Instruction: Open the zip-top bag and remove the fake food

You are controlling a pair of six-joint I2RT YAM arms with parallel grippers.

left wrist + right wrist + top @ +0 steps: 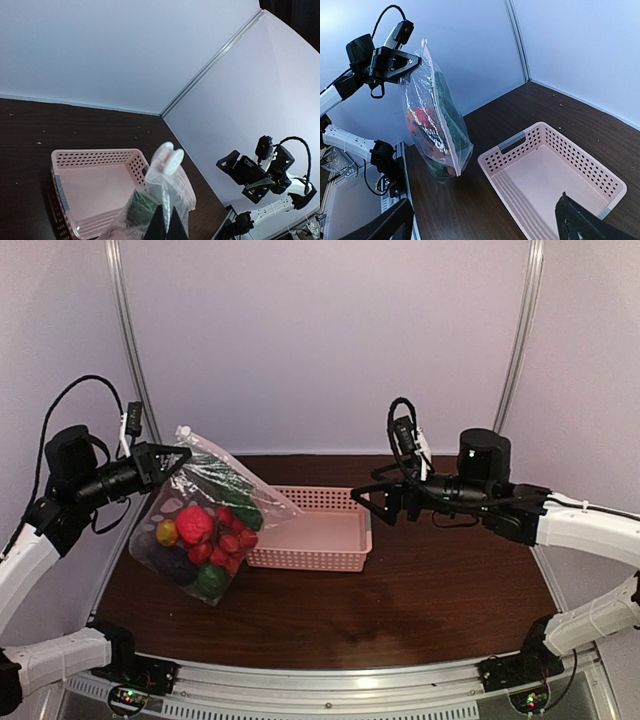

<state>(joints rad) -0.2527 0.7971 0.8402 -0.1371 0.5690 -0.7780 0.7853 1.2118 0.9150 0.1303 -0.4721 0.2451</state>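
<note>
Hanging from the pinching left claw point(172, 462), the zip-top bag point(240, 490) shows its fake food point(205, 535) from above; the left wrist view sees only its top. The right claw point(365, 502) gapes wide, empty.

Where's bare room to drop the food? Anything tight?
Bare table in front of the pink basket, up to the near rail, and right of it below the right arm. The basket is empty too. Crowded left: the zip-top bag hangs from the left gripper, overlapping the basket's left end.

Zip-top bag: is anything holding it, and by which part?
The left gripper pinches the zip-top bag at its upper corner. The right gripper holds nothing.
</note>
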